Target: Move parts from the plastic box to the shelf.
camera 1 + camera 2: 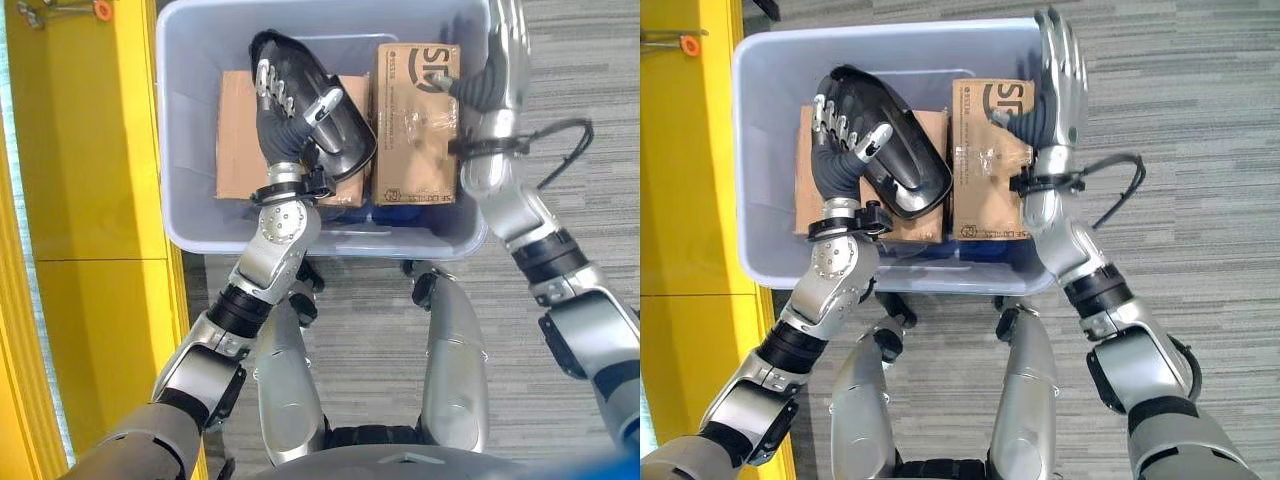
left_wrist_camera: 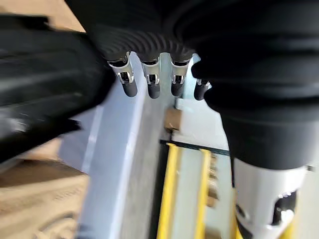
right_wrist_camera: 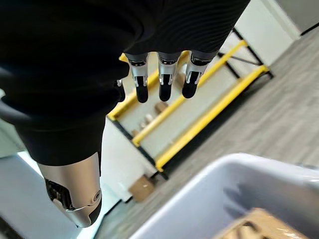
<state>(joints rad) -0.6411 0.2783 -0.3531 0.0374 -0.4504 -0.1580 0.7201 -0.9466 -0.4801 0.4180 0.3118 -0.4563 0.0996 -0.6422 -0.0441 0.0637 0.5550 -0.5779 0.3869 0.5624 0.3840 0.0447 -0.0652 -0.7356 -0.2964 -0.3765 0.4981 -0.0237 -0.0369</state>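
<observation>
A grey-blue plastic box (image 1: 188, 150) stands on the floor in front of me. Inside it lie a flat cardboard box (image 1: 236, 140), a taped cardboard box (image 1: 415, 120) and a curved black plastic part (image 1: 348, 140). My left hand (image 1: 283, 100) is inside the box, its fingers straight against the black part's edge and its thumb pressed on the part's top. The part sits tilted above the flat cardboard. My right hand (image 1: 1060, 85) is held over the box's right side, beside the taped cardboard box, with straight fingers and nothing in it.
A yellow shelf (image 1: 90, 150) runs along my left, close to the box's left wall, with small tools (image 1: 60, 12) lying at its far end. Grey carpet (image 1: 580, 60) lies to the right of the box. More yellow racking (image 3: 199, 109) stands further off.
</observation>
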